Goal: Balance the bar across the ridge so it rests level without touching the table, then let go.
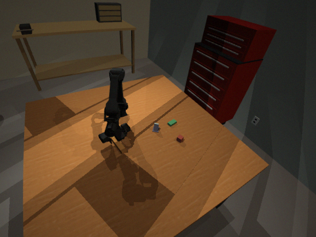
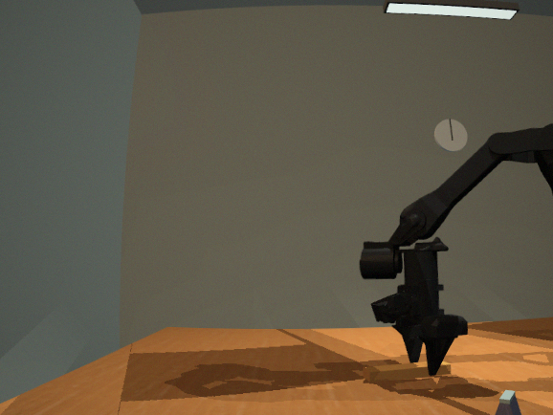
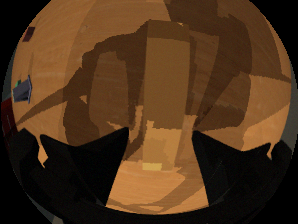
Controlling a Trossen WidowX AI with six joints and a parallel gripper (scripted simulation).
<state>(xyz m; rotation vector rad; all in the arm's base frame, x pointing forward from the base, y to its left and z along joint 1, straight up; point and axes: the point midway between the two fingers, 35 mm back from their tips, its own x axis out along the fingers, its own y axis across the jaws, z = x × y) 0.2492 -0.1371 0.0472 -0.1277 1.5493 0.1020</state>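
Note:
The long tan bar point(image 1: 119, 146) point(image 2: 396, 372) point(image 3: 167, 85) lies flat on the table. My gripper point(image 1: 115, 140) point(image 2: 424, 367) point(image 3: 161, 133) is open and points down at the bar. In the wrist view its fingertips stand on either side of the bar's near part, with a gap on each side. In the exterior view the tips are low, close to the bar's height. The ridge point(image 1: 156, 127) point(image 2: 507, 405) point(image 3: 22, 92), a small blue-grey wedge with a pale narrow top, stands upright apart from the bar, with nothing on it.
A flat green block point(image 1: 171, 122) lies beyond the ridge. A small red cube point(image 1: 180, 138) point(image 3: 29, 34) lies on the table to the ridge's right in the top view. A red tool cabinet point(image 1: 218, 71) and a wooden workbench point(image 1: 74, 27) stand beyond the table.

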